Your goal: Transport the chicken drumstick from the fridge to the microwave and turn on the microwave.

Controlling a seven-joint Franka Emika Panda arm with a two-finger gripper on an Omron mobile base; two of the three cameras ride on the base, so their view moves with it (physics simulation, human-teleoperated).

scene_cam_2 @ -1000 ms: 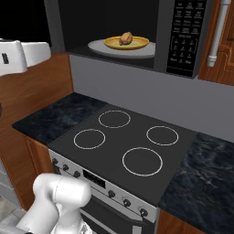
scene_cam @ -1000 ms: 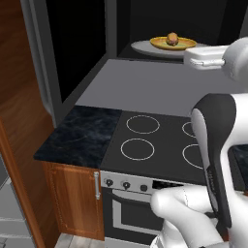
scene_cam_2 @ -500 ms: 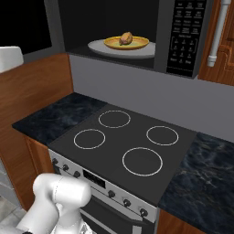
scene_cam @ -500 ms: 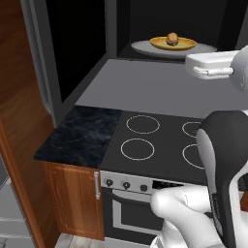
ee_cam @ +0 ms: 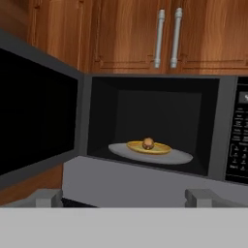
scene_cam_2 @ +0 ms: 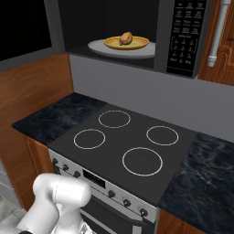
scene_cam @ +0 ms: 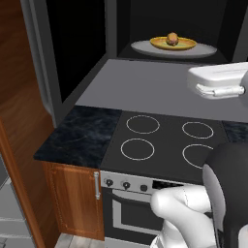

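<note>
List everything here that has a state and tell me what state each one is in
microwave: door swung open, cavity dark
chicken drumstick: resting on the plate, inside the microwave
yellow plate: sitting on the turntable
turntable: in place in the cavity
upper cabinet doors: closed
claw: open, holding nothing

Below me a black stovetop (scene_cam_2: 124, 146) with four rings sits between dark marble counters (scene_cam: 80, 135); wooden cabinets (ee_cam: 145, 34) with bar handles hang above.
</note>
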